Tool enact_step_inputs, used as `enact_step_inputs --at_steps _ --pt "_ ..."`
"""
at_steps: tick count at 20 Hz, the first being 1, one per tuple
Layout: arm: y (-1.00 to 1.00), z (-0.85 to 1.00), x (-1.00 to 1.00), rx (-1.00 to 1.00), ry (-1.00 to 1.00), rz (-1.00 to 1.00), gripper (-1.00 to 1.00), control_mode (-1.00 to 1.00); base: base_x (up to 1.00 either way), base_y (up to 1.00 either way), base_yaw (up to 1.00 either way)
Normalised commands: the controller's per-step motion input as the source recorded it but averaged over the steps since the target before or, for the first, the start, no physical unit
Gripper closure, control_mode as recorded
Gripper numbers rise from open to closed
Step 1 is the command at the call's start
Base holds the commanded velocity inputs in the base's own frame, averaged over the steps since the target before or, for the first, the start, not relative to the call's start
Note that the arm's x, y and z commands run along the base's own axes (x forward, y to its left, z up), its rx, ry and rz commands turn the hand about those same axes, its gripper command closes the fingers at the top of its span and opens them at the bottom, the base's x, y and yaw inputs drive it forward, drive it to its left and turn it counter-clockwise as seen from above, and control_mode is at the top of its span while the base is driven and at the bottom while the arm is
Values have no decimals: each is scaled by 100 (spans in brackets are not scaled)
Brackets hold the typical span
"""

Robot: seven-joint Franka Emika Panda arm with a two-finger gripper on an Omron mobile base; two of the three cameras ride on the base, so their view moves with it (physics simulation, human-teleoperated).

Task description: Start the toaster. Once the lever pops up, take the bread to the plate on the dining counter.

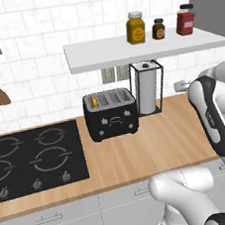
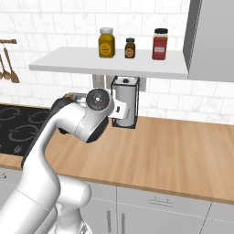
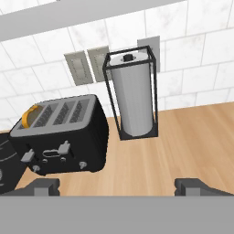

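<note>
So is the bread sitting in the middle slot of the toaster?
No, the bread sits in the end slot of the toaster, farthest from the paper towel roll.

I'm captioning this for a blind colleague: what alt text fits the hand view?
A black four-slot toaster with bread in its leftmost slot sits on a wood worktop, beside a paper-towel roll in a black wire frame. The open gripper hovers in front.

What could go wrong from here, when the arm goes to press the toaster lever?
1. The paper towel holder stands close beside the toaster, so a wide approach might knock it.
2. The open gripper hangs away from the toaster front; its levers and knobs are small, and a fingertip might slip off or press a wrong one.
3. The bread sits in the end slot, so a hard push could shift the toaster.
</note>
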Motion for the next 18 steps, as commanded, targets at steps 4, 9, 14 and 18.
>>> enact_step_inputs --at_steps 4,9,14,18 --pt "0 0 0 0 0 0 -100 -100 0 0 0" --pt "0 0 0 0 0 0 -100 -100 0 0 0" --pt "0 0 0 0 0 0 -100 -100 0 0 0" --pt "0 0 0 0 0 0 -100 -100 0 0 0"
